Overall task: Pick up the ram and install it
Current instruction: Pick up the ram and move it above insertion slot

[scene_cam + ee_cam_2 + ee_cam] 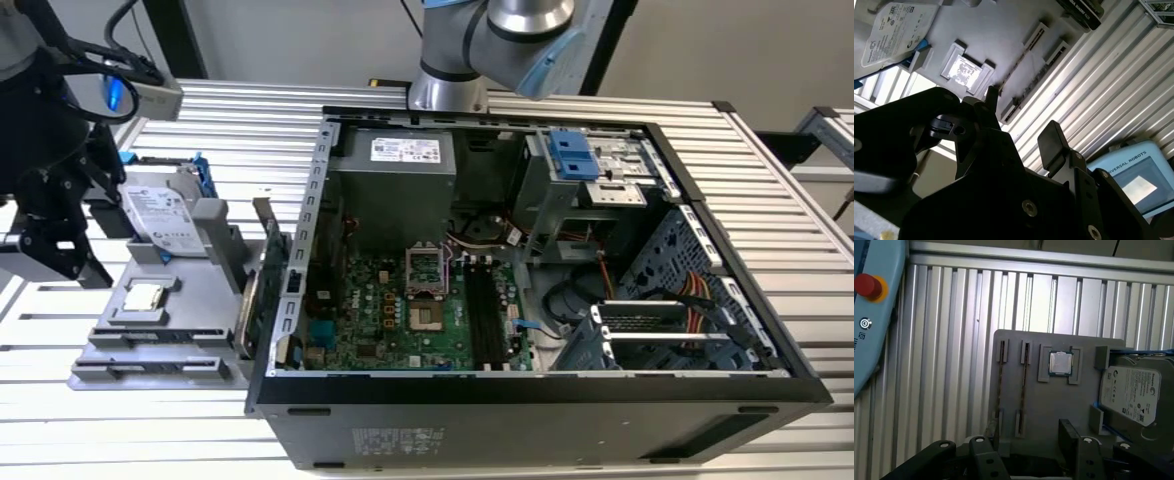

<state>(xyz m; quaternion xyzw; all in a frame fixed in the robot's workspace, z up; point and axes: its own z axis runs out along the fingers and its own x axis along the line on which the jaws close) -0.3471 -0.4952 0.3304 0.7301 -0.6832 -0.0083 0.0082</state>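
Note:
The ram [1024,390] is a thin stick standing on edge in a narrow slot of the grey parts holder [1054,405]; a second stick like it [1001,385] stands in the slot beside it. In the second wrist view the ram [1019,64] is a dark line in its slot. My black gripper [1021,117] hangs above the holder, open, with nothing between its fingers [1053,141]. In the exterior view the gripper [60,262] is at the far left, beside the holder [200,330]. The motherboard's black slots [486,322] lie inside the open computer case [534,420].
The holder also carries a silver hard drive [1131,392] in a blue frame, a square processor chip [1059,363] and a green card with a metal bracket [267,285]. A blue-and-grey pendant with a red button [866,285] lies on the ribbed metal table [949,340].

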